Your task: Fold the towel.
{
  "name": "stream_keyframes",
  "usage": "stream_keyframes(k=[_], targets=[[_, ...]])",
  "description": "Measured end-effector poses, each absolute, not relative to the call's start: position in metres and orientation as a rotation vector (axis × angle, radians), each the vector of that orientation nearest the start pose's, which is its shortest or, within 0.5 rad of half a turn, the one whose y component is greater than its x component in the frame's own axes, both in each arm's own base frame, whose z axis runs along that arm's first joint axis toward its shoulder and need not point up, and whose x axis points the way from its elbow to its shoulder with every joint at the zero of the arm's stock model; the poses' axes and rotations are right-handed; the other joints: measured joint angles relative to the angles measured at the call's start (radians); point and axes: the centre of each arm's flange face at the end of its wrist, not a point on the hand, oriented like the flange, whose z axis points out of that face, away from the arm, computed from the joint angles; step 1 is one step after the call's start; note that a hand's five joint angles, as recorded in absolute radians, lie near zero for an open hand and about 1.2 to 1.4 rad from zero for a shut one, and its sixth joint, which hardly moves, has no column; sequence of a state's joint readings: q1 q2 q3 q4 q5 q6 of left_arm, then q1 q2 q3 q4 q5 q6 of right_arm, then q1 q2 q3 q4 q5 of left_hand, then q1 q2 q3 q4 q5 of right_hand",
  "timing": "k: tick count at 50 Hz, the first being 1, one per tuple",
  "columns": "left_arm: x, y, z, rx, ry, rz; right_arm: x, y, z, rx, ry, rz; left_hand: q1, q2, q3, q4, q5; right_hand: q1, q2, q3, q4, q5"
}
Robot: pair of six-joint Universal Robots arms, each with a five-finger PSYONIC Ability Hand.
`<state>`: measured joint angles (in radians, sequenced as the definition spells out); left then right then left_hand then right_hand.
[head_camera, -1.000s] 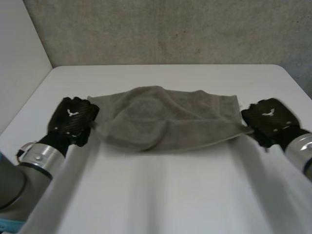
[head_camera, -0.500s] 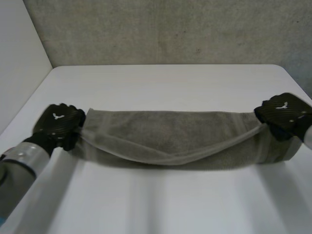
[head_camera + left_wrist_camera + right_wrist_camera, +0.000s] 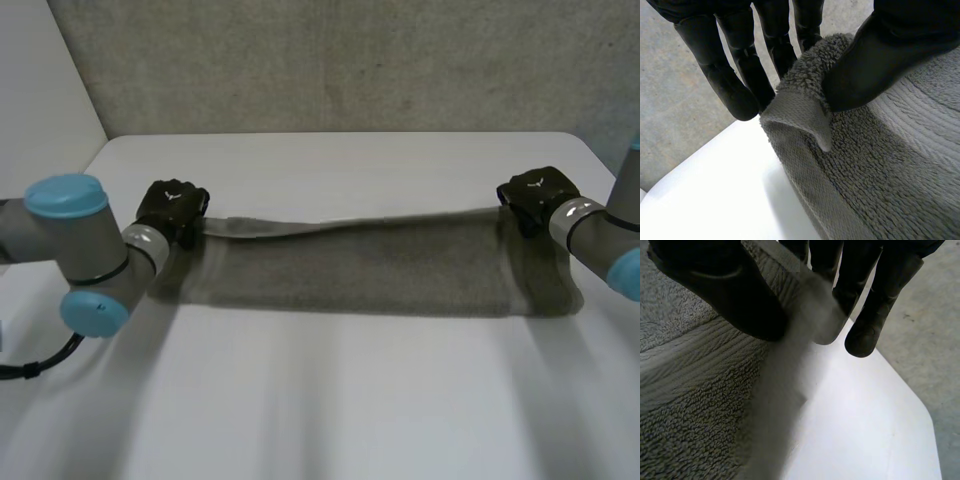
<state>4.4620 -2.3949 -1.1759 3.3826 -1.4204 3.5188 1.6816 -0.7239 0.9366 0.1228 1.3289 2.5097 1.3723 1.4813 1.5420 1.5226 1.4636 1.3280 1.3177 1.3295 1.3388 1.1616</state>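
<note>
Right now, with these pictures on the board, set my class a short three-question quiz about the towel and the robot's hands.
1. True or false: the left hand pinches a corner of the towel between thumb and fingers.
2. How is the towel held? A) bunched in one hand B) stretched out between both hands C) draped over an arm
3. Fill in: the right hand grips the towel at its ___.
Key: 1 true; 2 B; 3 corner.

Towel (image 3: pixel 880 165): grey looped terry cloth, rough, matt. Table (image 3: pixel 340 400): smooth white. Wall (image 3: pixel 330 60): rough grey.
</note>
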Motion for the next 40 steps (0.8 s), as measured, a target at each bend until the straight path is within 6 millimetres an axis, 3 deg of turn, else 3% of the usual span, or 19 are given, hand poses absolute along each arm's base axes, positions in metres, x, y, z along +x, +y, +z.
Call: stream_keyframes(k=[8,11,14,15,17,19,24,29,33,40], targets=[[-0.264,-0.405,0.123,0.904,2.286,-2.001,0.21,-0.444,0.145,-1.163,2.381,-1.932,0.0,0.0,0.0,0.0,0.0,-0.008,-0.007,-0.009,-0.013,-0.008],[-0.262,-0.408,0.122,0.864,2.282,-1.977,0.213,-0.447,0.139,-1.16,2.395,-1.942,-0.044,-0.057,-0.106,-0.078,-0.035,-0.535,-0.544,-0.534,-0.542,-0.562],[-0.26,-0.408,0.123,0.827,2.279,-1.954,0.216,-0.447,0.137,-1.16,2.407,-1.946,-0.533,-0.538,-0.593,-0.582,-0.514,-0.976,-0.993,-0.972,-0.978,-1.02],[-0.259,-0.408,0.123,0.819,2.278,-1.949,0.216,-0.447,0.137,-1.16,2.41,-1.947,-0.636,-0.637,-0.696,-0.71,-0.617,-1.011,-1.027,-1.023,-1.028,-1.067],[-0.259,-0.406,0.124,0.798,2.277,-1.932,0.218,-0.445,0.137,-1.156,2.422,-1.95,-0.996,-1.023,-1.094,-1.106,-1.039,-1.078,-1.072,-1.087,-1.086,-1.103],[-0.26,-0.403,0.126,0.784,2.275,-1.923,0.22,-0.444,0.138,-1.152,2.428,-1.955,-1.084,-1.169,-1.242,-1.229,-1.182,-1.091,-1.072,-1.089,-1.087,-1.103],[-0.259,-0.397,0.14,0.748,2.27,-1.917,0.22,-0.439,0.155,-1.129,2.422,-1.994,-1.099,-1.212,-1.283,-1.252,-1.229,-1.093,-1.072,-1.089,-1.087,-1.103],[-0.252,-0.382,0.169,0.696,2.269,-1.943,0.213,-0.421,0.193,-1.068,2.399,-2.038,-1.099,-1.212,-1.283,-1.252,-1.229,-1.094,-1.072,-1.089,-1.087,-1.103],[-0.244,-0.365,0.189,0.655,2.282,-1.974,0.207,-0.396,0.209,-1.028,2.407,-2.007,-1.1,-1.213,-1.285,-1.252,-1.23,-1.095,-1.072,-1.089,-1.087,-1.103],[-0.235,-0.332,0.197,0.604,2.323,-2.013,0.2,-0.346,0.198,-1.041,2.444,-1.861,-1.102,-1.217,-1.291,-1.252,-1.234,-1.098,-1.073,-1.089,-1.087,-1.103]])
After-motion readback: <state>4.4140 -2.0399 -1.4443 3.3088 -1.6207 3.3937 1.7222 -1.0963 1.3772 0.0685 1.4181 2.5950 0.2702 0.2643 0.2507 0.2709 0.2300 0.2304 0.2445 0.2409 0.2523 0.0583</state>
